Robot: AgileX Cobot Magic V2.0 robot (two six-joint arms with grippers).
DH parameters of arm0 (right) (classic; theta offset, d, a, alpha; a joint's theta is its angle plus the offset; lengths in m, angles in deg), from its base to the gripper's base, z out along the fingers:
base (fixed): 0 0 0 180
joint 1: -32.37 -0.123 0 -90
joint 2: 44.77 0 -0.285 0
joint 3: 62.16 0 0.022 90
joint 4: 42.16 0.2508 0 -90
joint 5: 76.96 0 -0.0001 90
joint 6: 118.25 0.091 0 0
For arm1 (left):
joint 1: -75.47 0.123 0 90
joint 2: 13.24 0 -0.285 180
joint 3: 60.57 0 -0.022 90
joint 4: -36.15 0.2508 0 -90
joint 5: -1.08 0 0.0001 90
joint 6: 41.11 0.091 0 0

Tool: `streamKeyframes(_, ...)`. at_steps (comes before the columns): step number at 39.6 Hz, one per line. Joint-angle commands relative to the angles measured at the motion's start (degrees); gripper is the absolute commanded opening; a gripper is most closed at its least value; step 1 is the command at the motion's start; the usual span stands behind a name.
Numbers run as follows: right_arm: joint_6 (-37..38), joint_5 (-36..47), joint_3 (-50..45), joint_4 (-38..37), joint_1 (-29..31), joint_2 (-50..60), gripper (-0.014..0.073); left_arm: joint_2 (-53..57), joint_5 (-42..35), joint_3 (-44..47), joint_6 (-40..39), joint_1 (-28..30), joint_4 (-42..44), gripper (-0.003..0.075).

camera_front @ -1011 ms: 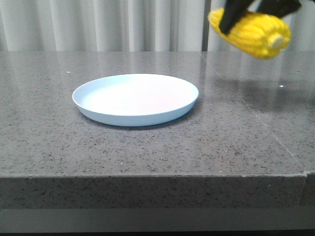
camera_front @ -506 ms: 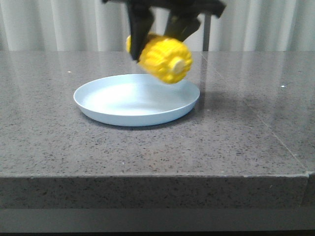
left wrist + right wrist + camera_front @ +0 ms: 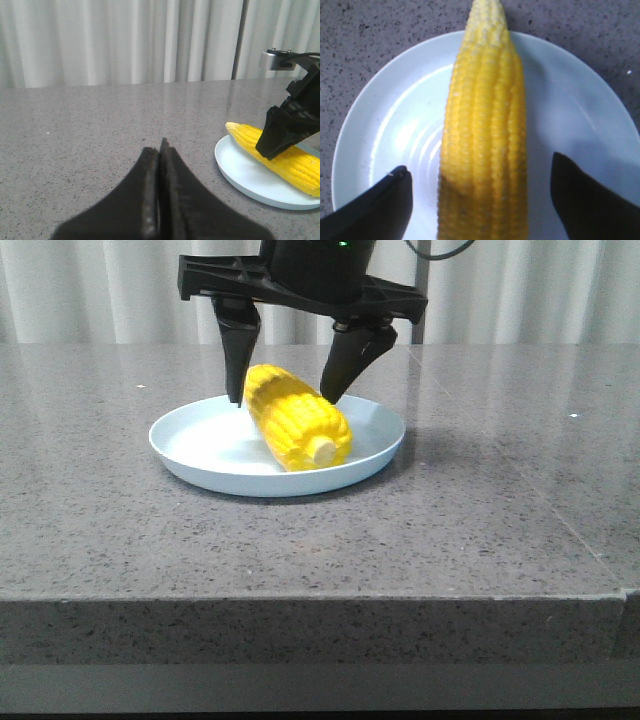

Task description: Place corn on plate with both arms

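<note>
The yellow corn (image 3: 295,419) lies on the pale blue plate (image 3: 190,445), its pale stub end toward the table's front. My right gripper (image 3: 283,400) hangs open right over the cob, one finger on each side and neither touching it. From the right wrist the corn (image 3: 485,140) runs lengthwise between the spread fingers (image 3: 372,207), over the plate (image 3: 390,115). My left gripper (image 3: 161,150) is shut and empty, held well above table height well apart from the plate (image 3: 240,167). It does not show in the front view.
The plate sits on a grey speckled stone table (image 3: 480,530). A seam in the top runs near the right end (image 3: 560,520). White curtains (image 3: 100,290) hang behind the table. The table's front edge (image 3: 300,598) is close to the camera.
My right gripper carried the corn from high at the right, leftward and down onto the plate, then opened and let it go. The cob now rests on the plate.
</note>
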Motion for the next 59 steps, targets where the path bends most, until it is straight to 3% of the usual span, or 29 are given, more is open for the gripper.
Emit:
streamKeyframes(1,0.2,2.1,2.1,0.0,0.0,3.1,0.0634,-0.7,-5.2,-1.4,0.0,-0.4,0.0,-0.0020)
streamKeyframes(12,0.2,-0.1,7.0,-0.6,0.1,7.7,0.0630,-0.7,-5.2,-1.4,0.0,-0.4,0.0,-0.0020)
streamKeyframes(15,0.2,-2.1,9.1,-1.0,0.3,8.9,0.0593,-0.7,-5.2,-1.4,0.0,-0.4,0.0,-0.0020)
streamKeyframes(25,0.2,-4.0,10.9,-1.6,0.3,10.1,0.0125,-0.7,-5.2,-1.4,0.0,-0.4,0.0,-0.0020)
streamKeyframes(33,1.5,-4.7,10.9,-2.4,1.6,11.0,-0.0064,-0.7,-5.2,-1.4,0.0,-0.4,0.0,-0.0020)
streamKeyframes(44,2.4,-9.8,6.7,-7.7,9.6,18.9,-0.0066,-0.7,-5.2,-1.4,0.0,-0.4,0.0,-0.0020)
streamKeyframes(53,4.2,-7.7,-9.3,-14.4,16.7,32.5,-0.0066,-0.7,-5.2,-1.4,0.0,-0.4,0.0,-0.0020)
streamKeyframes(59,4.8,-4.4,-20.9,-15.0,20.8,42.5,-0.0069,-0.7,-5.2,-1.4,0.0,-0.4,0.0,-0.0020)
